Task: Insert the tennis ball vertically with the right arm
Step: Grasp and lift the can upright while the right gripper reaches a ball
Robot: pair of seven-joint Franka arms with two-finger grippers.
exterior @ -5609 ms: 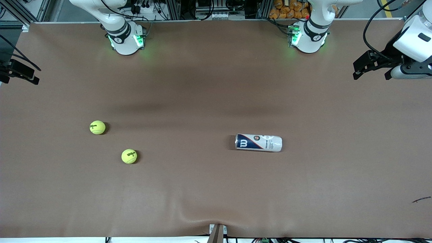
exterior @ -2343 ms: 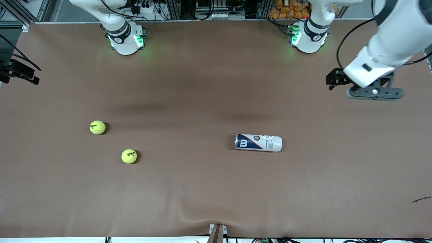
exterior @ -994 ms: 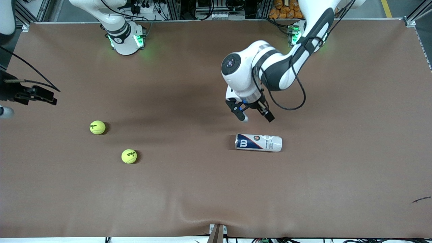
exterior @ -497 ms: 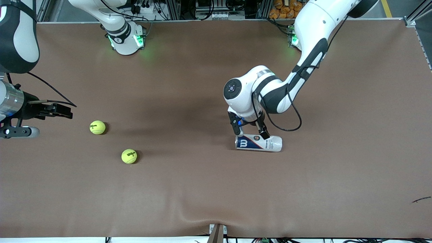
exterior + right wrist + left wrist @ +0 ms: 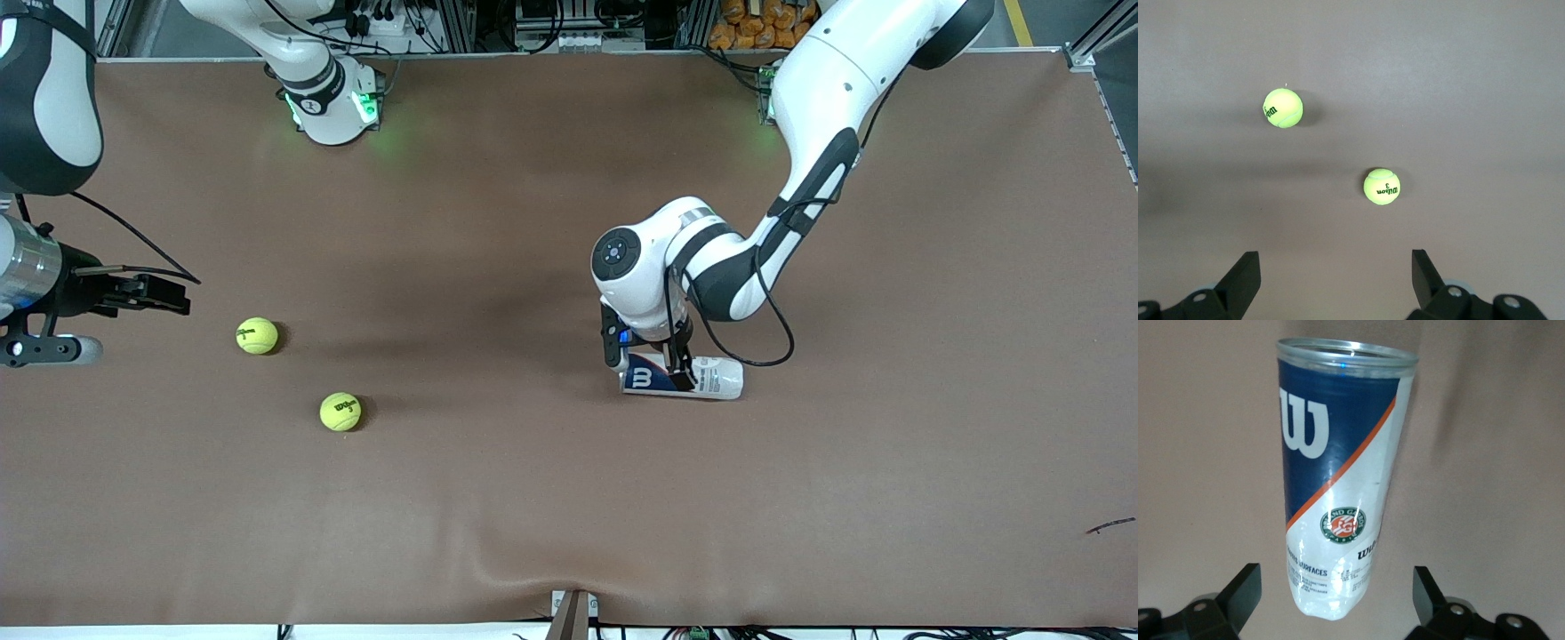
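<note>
A: Yellow tennis balls (image 5: 257, 336) (image 5: 340, 412) lie mid-left of frame; can (image 5: 681, 376) lies flat, centre-right.

B: Left gripper (image 5: 647, 363) straddles it, jaws wide; right gripper (image 5: 142, 295) spread, waiting at left edge. Likely next: clamp, upend can.

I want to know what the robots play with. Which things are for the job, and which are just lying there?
For the job:
- two tennis balls
- ball can, lying on its side
- left end effector, open over the can
- right end effector, open, near the balls

Just lying there:
- small dark scrap near the table's edge
</note>
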